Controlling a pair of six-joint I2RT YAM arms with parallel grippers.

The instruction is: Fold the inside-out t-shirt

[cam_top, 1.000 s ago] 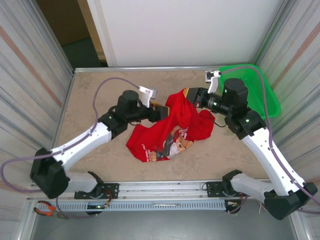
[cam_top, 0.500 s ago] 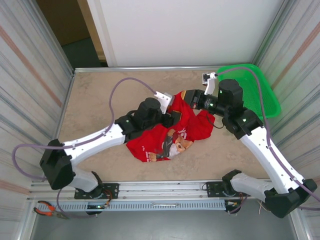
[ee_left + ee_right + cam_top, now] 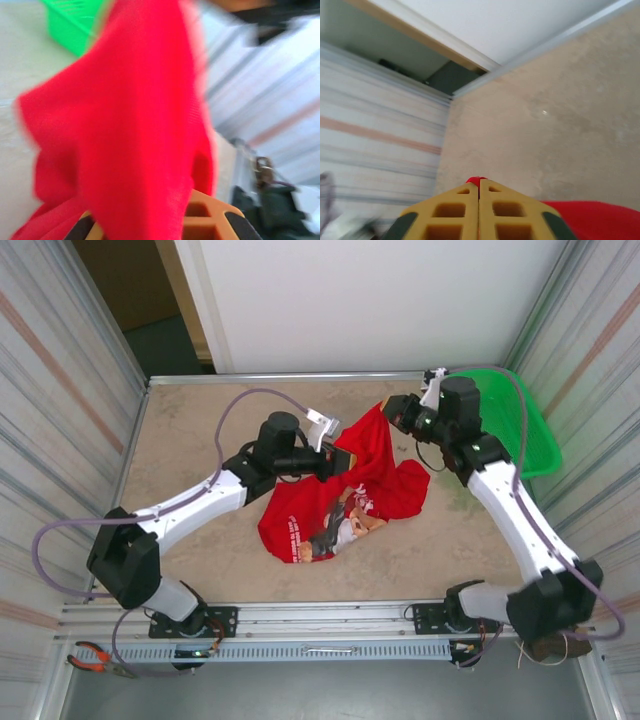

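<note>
The red inside-out t-shirt (image 3: 335, 510) lies crumpled mid-table, its cartoon print facing up near the front. Its far part is drawn up into a ridge between the two grippers. My left gripper (image 3: 338, 462) is at the shirt's left edge and shut on the cloth. In the left wrist view the blurred red t-shirt (image 3: 130, 125) drapes over the orange fingers (image 3: 215, 220). My right gripper (image 3: 392, 412) holds the shirt's far tip. In the right wrist view its jaws (image 3: 479, 192) are pressed together with a nub of red t-shirt (image 3: 476, 181) sticking out between them.
A green mesh basket (image 3: 520, 430) stands at the back right corner, just behind the right arm, and shows as a green basket (image 3: 70, 25) in the left wrist view. Corrugated walls close both sides. Pliers (image 3: 95, 658) lie beyond the front rail.
The left gripper came in open and shut on the shirt's left edge. The right gripper moved toward the back wall, pulling the shirt's far tip along.
</note>
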